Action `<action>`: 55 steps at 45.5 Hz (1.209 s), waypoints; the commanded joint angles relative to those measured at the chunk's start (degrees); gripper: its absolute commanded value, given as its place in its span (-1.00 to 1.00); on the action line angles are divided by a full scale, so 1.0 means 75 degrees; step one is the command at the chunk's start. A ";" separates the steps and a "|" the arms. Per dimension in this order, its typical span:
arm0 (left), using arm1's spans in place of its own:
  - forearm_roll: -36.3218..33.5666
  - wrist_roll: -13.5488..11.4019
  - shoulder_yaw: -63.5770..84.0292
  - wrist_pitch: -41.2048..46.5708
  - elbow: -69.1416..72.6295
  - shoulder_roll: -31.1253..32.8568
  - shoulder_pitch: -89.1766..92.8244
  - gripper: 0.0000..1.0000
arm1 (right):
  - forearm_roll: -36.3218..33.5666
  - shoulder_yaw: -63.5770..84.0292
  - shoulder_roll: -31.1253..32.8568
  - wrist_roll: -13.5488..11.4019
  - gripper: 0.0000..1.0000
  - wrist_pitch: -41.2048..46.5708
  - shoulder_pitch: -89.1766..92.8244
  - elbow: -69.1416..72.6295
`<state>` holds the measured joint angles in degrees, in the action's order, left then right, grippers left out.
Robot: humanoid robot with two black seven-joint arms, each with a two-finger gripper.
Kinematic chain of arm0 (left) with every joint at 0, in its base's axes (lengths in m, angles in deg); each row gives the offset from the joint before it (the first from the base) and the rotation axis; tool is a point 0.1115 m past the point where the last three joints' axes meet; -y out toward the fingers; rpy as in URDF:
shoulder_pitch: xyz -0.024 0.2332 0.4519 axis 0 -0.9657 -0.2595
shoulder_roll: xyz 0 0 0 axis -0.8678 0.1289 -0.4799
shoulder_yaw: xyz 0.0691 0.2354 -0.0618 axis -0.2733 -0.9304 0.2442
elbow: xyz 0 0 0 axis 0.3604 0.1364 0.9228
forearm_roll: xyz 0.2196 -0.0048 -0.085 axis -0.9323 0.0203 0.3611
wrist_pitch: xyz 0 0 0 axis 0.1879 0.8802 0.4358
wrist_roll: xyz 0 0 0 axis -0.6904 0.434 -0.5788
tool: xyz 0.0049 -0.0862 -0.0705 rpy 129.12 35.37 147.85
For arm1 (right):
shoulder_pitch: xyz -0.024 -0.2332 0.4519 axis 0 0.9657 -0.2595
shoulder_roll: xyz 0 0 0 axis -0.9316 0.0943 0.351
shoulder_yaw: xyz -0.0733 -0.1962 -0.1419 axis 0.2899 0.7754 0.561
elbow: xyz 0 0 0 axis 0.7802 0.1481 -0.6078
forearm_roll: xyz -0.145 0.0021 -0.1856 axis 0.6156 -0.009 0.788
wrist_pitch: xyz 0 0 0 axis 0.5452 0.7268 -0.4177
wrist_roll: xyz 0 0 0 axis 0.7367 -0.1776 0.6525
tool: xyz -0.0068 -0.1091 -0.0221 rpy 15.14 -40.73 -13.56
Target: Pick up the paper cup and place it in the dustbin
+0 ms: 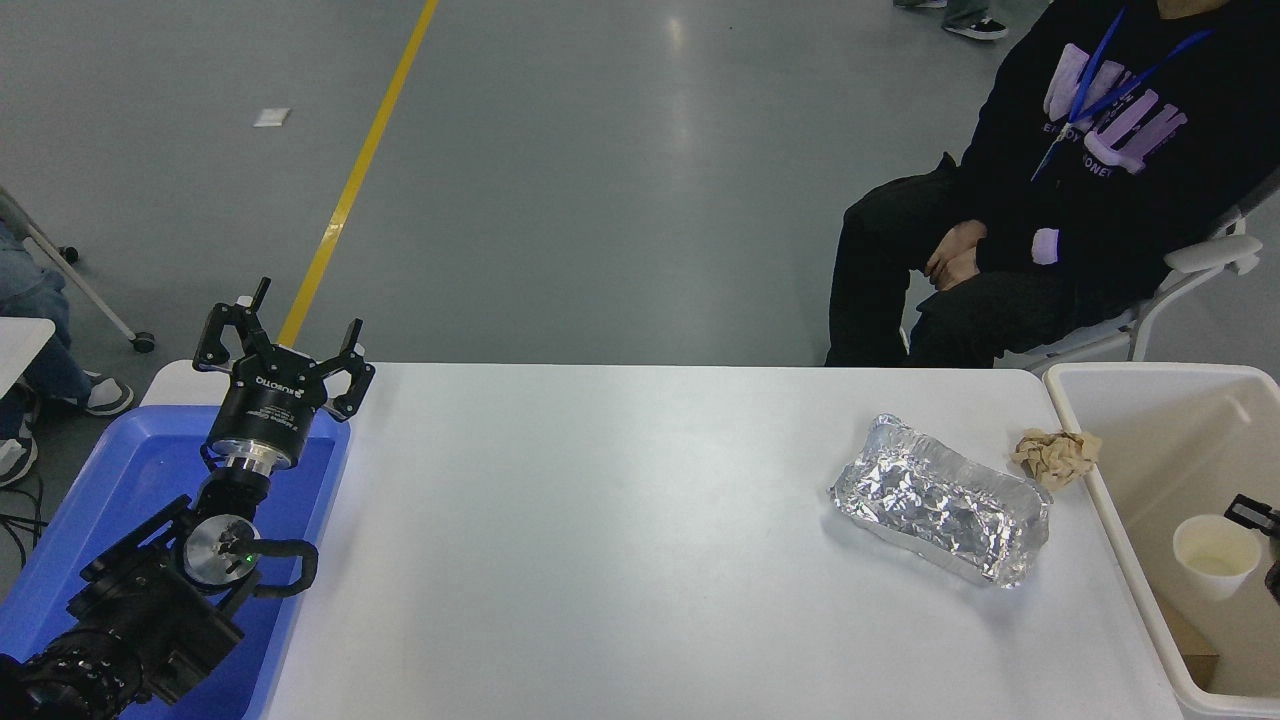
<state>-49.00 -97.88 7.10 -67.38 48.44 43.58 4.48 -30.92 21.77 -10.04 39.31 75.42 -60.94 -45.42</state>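
From my station I see the small white tapered paper cup (1216, 556) upright, its pale inside showing, within the outline of the large cream-white rectangular plastic dustbin (1108, 480) at the tabletop's three o'clock edge; I cannot tell whether the cup rests on anything or hangs in the air. Just beside the cup at its three o'clock, only a sliver of my right pincer (1262, 540) shows at the picture's edge, and I cannot tell whether it is spread or pinching the cup. On the white tabletop (600, 560), the crumpled silver foil tray (940, 500) lies near the bin, at about nine o'clock from the cup, and the crumpled brown paper wad (1056, 456) sits at the tray's one o'clock, touching or just beside the bin's rim. My left pincer (283, 352) is parked at the tabletop's nine o'clock, over the far end of the blue plastic tray (120, 490), fingers spread and holding nothing. A person in dark clothes (1060, 200) sits on a chair beyond the tabletop at one o'clock, hands together in the lap.
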 commanded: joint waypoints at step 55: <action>-0.0002 0.0001 -0.0008 -0.0010 -0.0003 -0.0006 0.0000 0.96 | -0.0080 0.3741 0.0400 0.0057 1.00 0.5810 -1.0067 0.8453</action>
<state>-49.11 -97.83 7.04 -67.46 48.41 43.56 4.48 -31.29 51.80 -2.16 39.68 99.64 -124.05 14.36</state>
